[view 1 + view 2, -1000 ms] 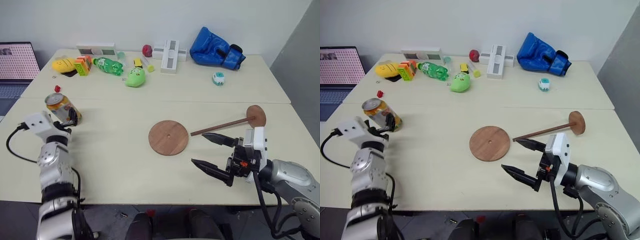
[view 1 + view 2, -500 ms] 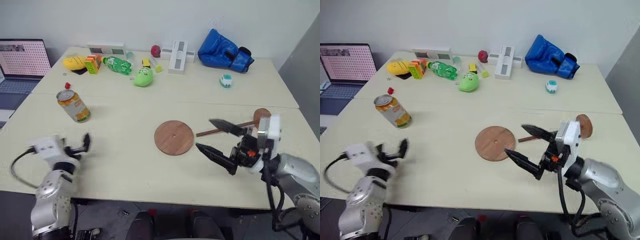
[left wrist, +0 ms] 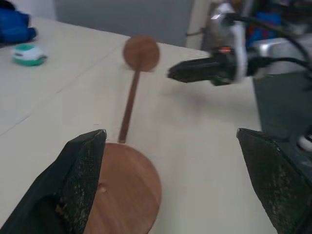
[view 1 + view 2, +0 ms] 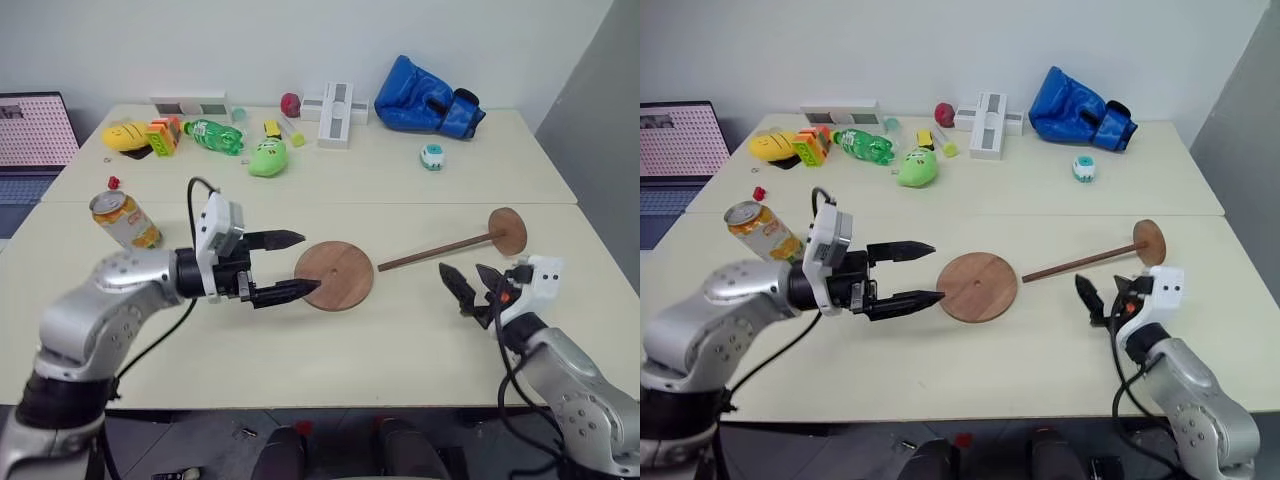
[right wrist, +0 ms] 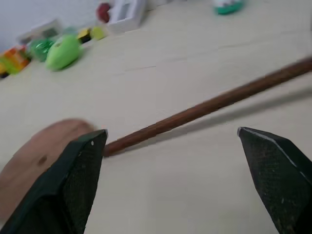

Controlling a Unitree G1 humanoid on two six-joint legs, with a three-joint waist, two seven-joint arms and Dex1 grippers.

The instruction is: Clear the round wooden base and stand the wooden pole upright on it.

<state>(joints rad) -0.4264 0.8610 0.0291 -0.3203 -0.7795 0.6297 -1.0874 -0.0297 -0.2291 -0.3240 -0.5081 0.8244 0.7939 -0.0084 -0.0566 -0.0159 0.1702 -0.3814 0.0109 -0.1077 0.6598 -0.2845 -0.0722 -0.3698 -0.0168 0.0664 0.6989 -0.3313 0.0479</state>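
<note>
Both pincers are standing spread and empty: the left gripper (image 4: 290,266) is hovering level just beside the left edge of the round wooden base (image 4: 335,275), pointing toward it, while the right gripper (image 4: 474,281) is hanging low over the table (image 4: 300,340) near its front right part, its tips just short of the wooden pole (image 4: 440,250).

That base is lying flat near the table's middle, a bare reddish-brown disc showing a small hole at its centre, with nothing sitting on it. That pole is lying on its side to the right of the base, a thin dark-brown rod whose free end is resting just beside the base's rim; its far end is carrying a smaller round reddish-brown disc (image 4: 508,231), standing on edge on the tabletop.
</note>
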